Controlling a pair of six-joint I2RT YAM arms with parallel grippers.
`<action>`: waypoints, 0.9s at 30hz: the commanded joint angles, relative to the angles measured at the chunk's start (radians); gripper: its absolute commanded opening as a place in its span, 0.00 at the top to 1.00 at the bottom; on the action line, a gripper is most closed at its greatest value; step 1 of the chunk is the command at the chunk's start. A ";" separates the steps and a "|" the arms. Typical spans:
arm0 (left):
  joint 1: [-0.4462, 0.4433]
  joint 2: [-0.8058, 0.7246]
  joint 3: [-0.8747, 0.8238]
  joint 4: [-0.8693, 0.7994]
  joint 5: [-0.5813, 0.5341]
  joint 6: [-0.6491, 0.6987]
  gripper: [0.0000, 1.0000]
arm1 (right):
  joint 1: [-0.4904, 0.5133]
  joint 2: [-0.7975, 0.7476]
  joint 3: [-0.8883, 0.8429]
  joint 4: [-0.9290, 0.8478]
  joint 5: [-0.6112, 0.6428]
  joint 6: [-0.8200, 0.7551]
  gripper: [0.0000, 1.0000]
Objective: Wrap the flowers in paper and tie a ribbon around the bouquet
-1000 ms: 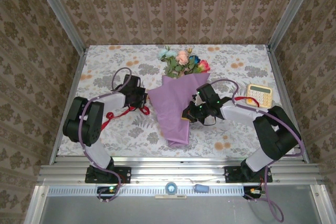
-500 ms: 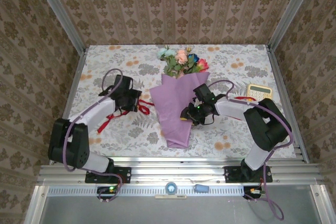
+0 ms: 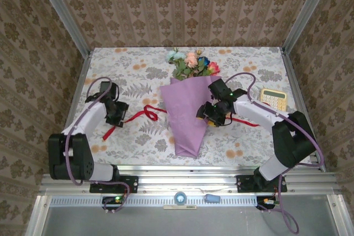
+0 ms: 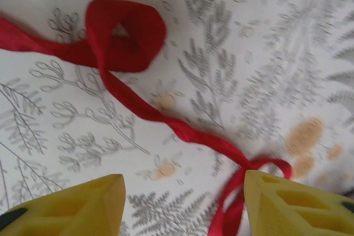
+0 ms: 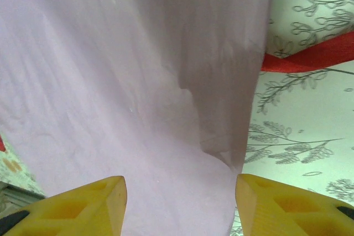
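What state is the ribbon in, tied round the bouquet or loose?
Loose, not tied. The ribbon lies slack on the tablecloth either side of the bouquet; none crosses over its top.

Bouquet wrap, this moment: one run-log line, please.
left gripper open above ribbon | right gripper open at bouquet | ribbon untied

Bright, even light; left wrist view slightly blurred.
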 commanded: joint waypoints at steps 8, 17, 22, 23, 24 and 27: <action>0.054 0.148 0.049 -0.099 -0.130 0.097 0.42 | 0.006 0.082 0.024 0.058 -0.044 0.027 0.55; 0.075 0.249 0.026 0.013 -0.099 0.165 0.85 | 0.072 0.218 0.135 0.067 -0.049 0.049 0.65; 0.075 0.167 -0.012 0.040 -0.088 0.172 1.00 | 0.088 0.260 0.148 0.068 -0.047 0.059 0.68; 0.075 0.135 -0.018 0.036 -0.092 0.171 1.00 | 0.090 0.266 0.151 0.068 -0.044 0.060 0.68; 0.075 0.098 -0.024 0.031 -0.094 0.169 1.00 | 0.093 0.269 0.154 0.068 -0.041 0.061 0.68; 0.066 -0.017 -0.025 -0.011 -0.103 0.166 1.00 | 0.097 0.277 0.157 0.068 -0.036 0.061 0.68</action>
